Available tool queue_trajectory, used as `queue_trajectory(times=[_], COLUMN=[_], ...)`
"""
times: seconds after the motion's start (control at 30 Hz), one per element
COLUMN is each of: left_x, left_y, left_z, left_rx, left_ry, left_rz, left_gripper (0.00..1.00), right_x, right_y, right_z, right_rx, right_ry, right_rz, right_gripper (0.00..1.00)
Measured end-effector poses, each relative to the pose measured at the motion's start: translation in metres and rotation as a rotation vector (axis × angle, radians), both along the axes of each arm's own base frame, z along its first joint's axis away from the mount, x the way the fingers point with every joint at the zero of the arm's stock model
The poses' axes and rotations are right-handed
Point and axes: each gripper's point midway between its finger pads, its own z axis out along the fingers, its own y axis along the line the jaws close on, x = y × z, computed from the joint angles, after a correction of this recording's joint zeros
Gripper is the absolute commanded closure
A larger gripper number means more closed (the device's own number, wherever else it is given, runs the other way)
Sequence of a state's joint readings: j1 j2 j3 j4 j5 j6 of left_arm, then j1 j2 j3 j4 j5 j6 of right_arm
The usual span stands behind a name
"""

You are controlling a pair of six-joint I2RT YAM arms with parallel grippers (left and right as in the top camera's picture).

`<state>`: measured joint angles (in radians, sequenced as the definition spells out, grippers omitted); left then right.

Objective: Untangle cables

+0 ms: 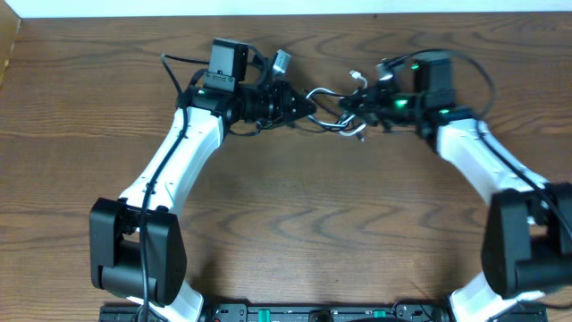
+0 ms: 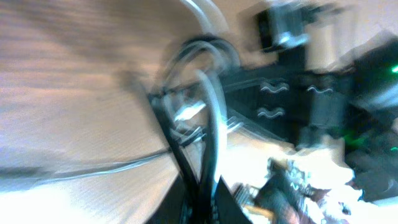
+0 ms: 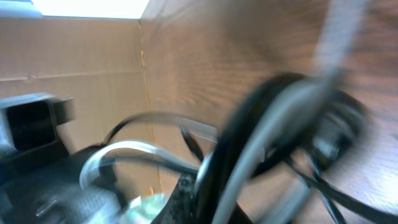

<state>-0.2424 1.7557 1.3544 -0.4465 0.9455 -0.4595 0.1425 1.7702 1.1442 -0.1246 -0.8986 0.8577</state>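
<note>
The white and black cables [image 1: 329,109] lie knotted together near the back of the table, between my two grippers. My left gripper [image 1: 304,103] reaches in from the left and is shut on the tangle. In the left wrist view a white cable [image 2: 214,106] and a black cable [image 2: 180,155] run down into its closed jaws [image 2: 202,202]. From the right, my right gripper [image 1: 350,107] is shut on the same bundle. The blurred right wrist view shows a black cable [image 3: 242,130] and a white cable [image 3: 267,137] passing into the jaws [image 3: 214,199]. A plug end [image 1: 281,61] sticks up behind the right gripper's fingertips.
The wooden table [image 1: 295,224] stretches toward the arm bases at the front edge. A pale wall [image 1: 286,7] runs along the back. A cardboard panel [image 3: 74,81] stands by the table in the right wrist view. The two grippers face each other closely.
</note>
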Motion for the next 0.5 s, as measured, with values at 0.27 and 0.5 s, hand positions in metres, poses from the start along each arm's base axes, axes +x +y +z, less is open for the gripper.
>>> queue_trajectory(times=[0.27, 0.5], left_x=[-0.011, -0.026], left_y=[0.068, 0.048], left_z=[-0.062, -0.068], left_rx=[0.405, 0.485], left_ry=[0.087, -0.005], left_rz=[0.111, -0.033], left_gripper=[0.92, 0.93], right_x=[-0.008, -0.035], right_y=[-0.1, -0.088], right_z=[0.039, 0.029], right_rx=[0.008, -0.001], right_ry=[-0.05, -0.029], right_rz=[-0.124, -0.012], right_gripper=[0.99, 0.94])
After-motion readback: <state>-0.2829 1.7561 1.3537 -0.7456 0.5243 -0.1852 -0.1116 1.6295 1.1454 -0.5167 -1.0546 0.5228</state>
